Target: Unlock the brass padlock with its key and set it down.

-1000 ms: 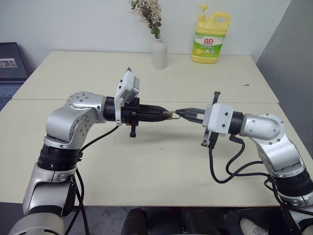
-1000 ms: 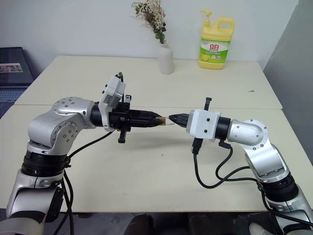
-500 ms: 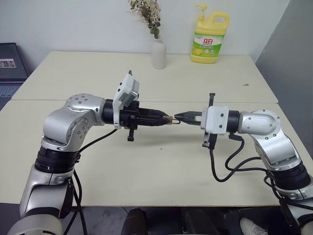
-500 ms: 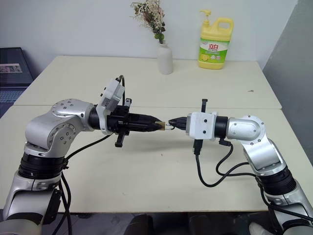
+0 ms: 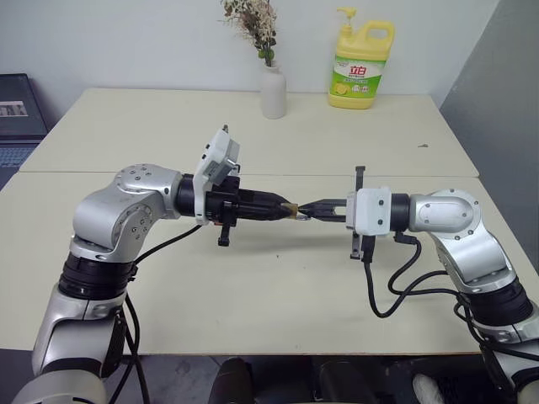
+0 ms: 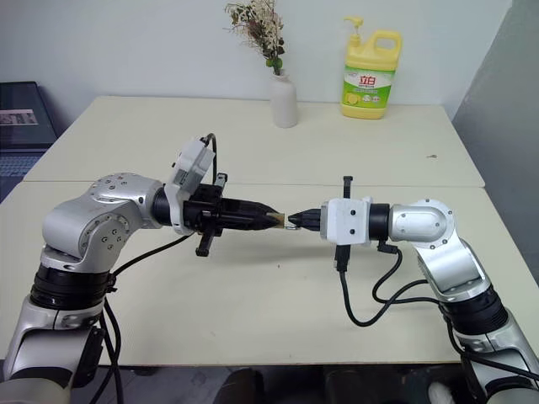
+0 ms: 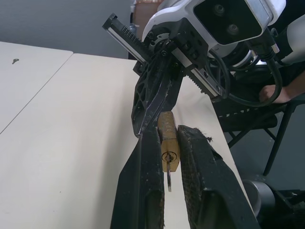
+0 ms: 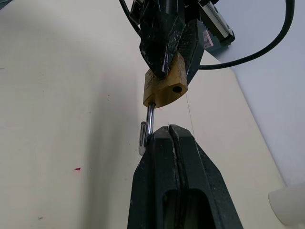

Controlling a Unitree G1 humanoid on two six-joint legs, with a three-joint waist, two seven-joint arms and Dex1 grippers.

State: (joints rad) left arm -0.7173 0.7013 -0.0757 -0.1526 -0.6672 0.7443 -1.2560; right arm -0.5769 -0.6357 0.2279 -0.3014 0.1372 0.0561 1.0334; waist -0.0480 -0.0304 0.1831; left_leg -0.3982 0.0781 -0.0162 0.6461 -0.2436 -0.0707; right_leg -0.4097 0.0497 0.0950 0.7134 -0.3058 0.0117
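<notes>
In the eye views, the left hand [image 5: 285,208] holds the padlock [image 5: 291,209] in mid-air above the surface [image 5: 278,278], meeting the right hand [image 5: 313,210] tip to tip. In the left wrist view, the padlock body sits clamped between the fingers [image 7: 147,162], keyhole facing the camera. In the right wrist view, the right hand, fully closed, has its tips beside the shackle [image 8: 149,123], which appears released, while the left grip stays firm.

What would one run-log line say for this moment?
left gripper: holds brass padlock | right gripper: shut beside shackle | shackle out of body
</notes>
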